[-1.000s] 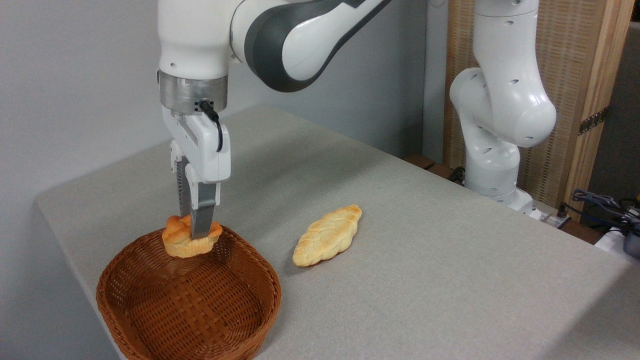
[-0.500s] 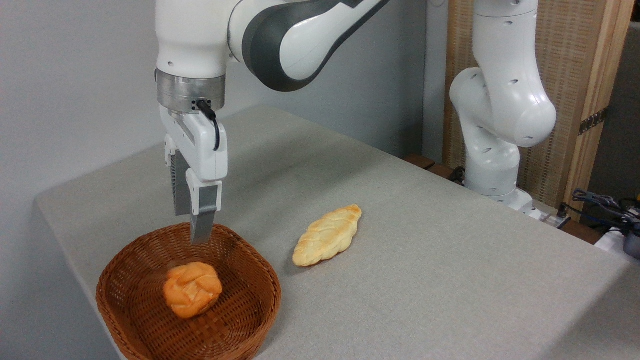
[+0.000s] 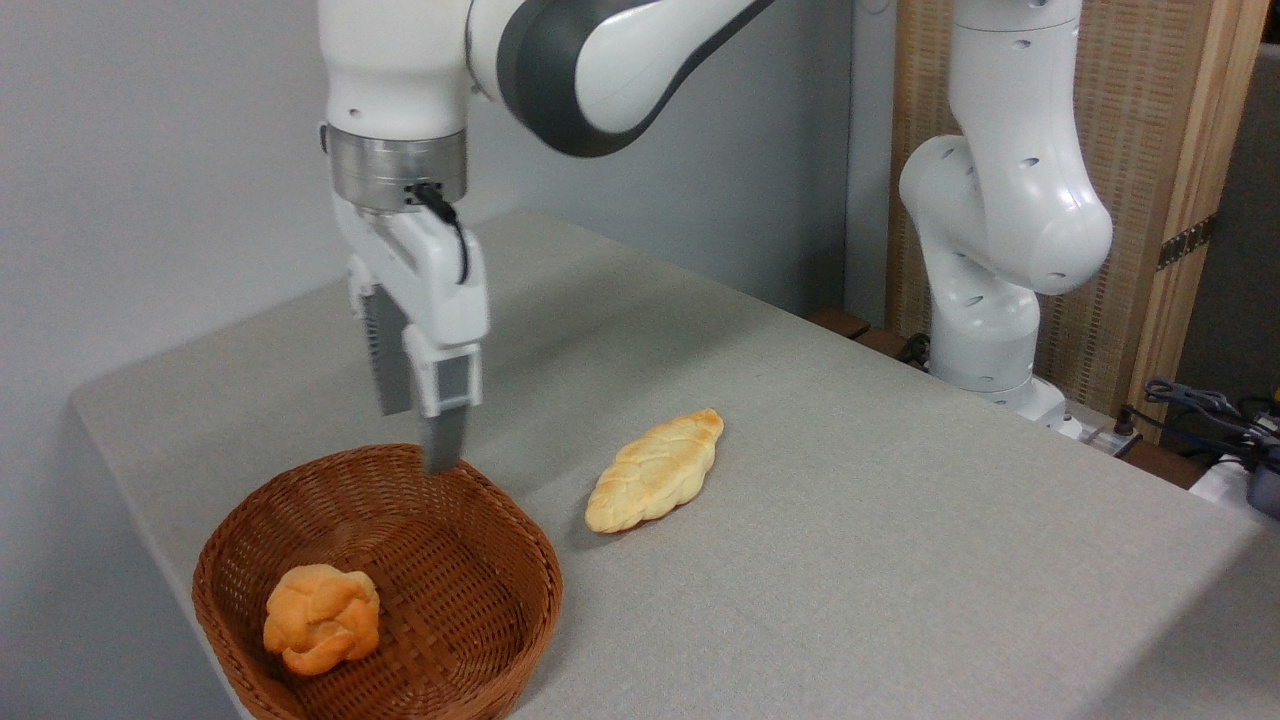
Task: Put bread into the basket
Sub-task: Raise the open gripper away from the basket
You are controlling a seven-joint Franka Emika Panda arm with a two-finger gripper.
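The bread (image 3: 320,618), a small orange-golden knotted bun, lies inside the brown wicker basket (image 3: 478,600), against its front-left wall. My gripper (image 3: 418,440) hangs open and empty above the basket's back rim, up and to the right of the bun and well apart from it. Its fingers (image 3: 443,448) point down at a slight tilt.
A longer pale braided loaf (image 3: 655,470) lies on the grey table (image 3: 850,560) just right of the basket. The arm's white base (image 3: 985,330) stands at the table's back right, with cables (image 3: 1215,415) beyond it. The basket sits close to the table's front-left edge.
The gripper opened and let the bun go; the bun dropped into the basket and rolled to its front left. The gripper rose a little and shifted right.
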